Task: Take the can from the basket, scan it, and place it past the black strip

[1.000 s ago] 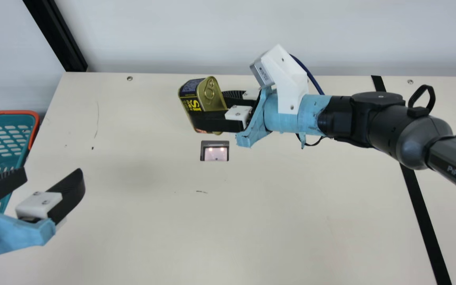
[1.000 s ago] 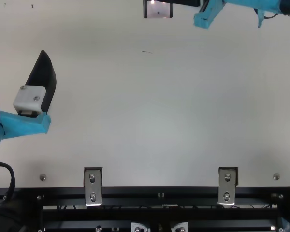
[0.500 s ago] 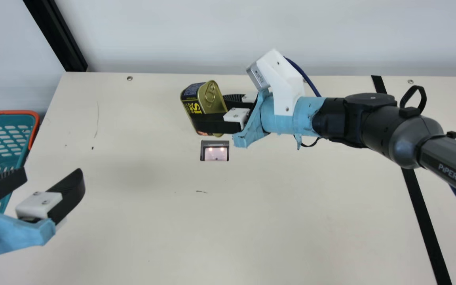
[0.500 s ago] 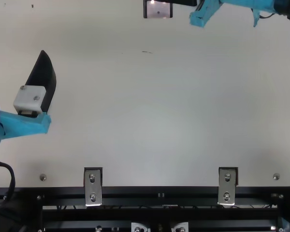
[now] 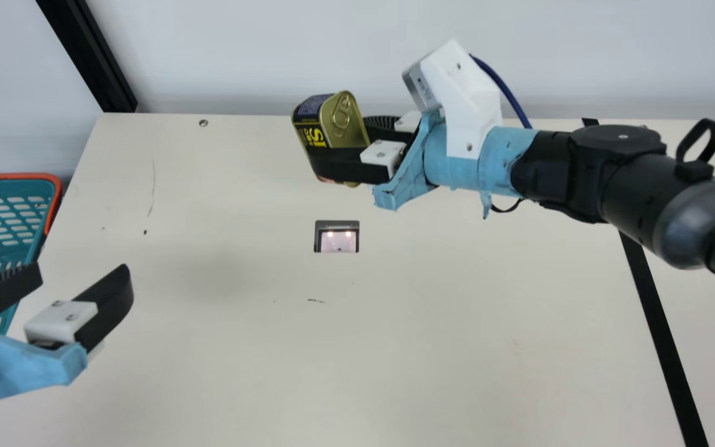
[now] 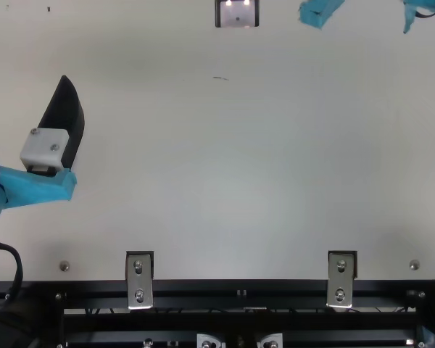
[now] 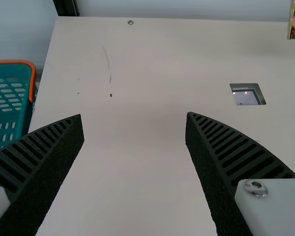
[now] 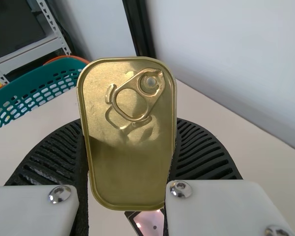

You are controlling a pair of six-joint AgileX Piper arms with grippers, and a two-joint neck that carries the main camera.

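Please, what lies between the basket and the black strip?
In the main view, the scanner window lies between the basket and the black strip. Also there: the can, held by the right gripper, and the open left gripper.

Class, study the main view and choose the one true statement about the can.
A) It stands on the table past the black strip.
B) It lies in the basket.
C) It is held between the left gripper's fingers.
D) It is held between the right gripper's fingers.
D: the can is clamped between the fingers of the right gripper, with its pull-ring end turned toward that arm's wrist camera.
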